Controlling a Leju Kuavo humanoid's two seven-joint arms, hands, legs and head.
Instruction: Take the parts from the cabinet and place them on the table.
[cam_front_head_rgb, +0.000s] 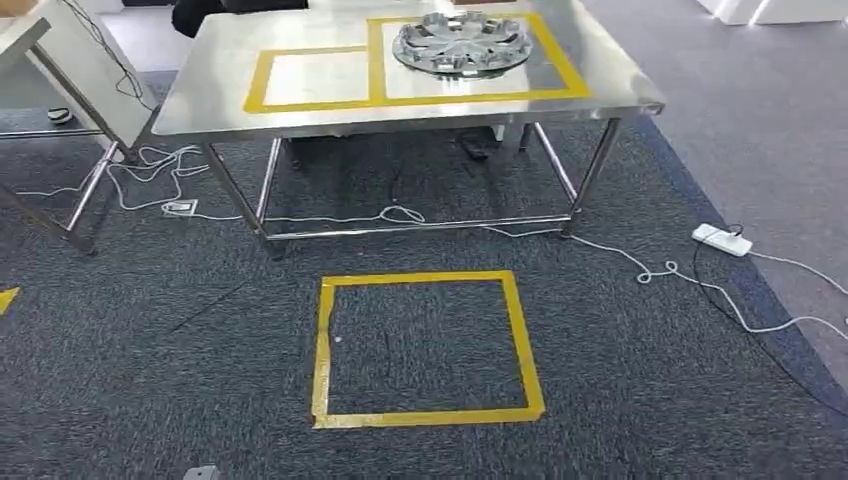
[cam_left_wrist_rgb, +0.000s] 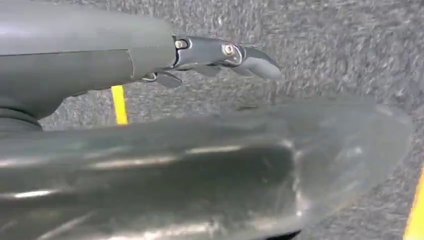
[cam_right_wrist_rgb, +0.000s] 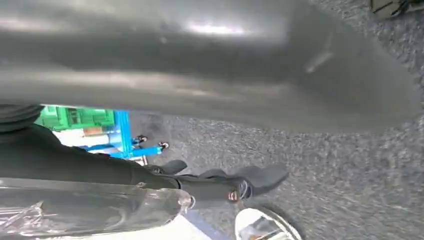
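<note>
A silver, spoked wheel-cover part (cam_front_head_rgb: 461, 43) lies flat on the stainless-steel table (cam_front_head_rgb: 320, 112), inside the right-hand of two yellow tape rectangles (cam_front_head_rgb: 312, 78) marked there, so it seems already delivered to its bay; the left rectangle is bare, likely awaiting another part; the left hand (cam_left_wrist_rgb: 220, 57) hangs over the dark grey carpet (cam_front_head_rgb: 150, 330) with its fingers stretched out and apart, grasping nothing; the right hand (cam_right_wrist_rgb: 235, 182) likewise hangs slack with nothing in it; a yellow tape square (cam_front_head_rgb: 425, 348) on the carpet probably marks a standing spot before the table; white cables (cam_front_head_rgb: 640, 265) and a white power strip (cam_front_head_rgb: 722, 239) trail across the floor, a tripping risk.
</note>
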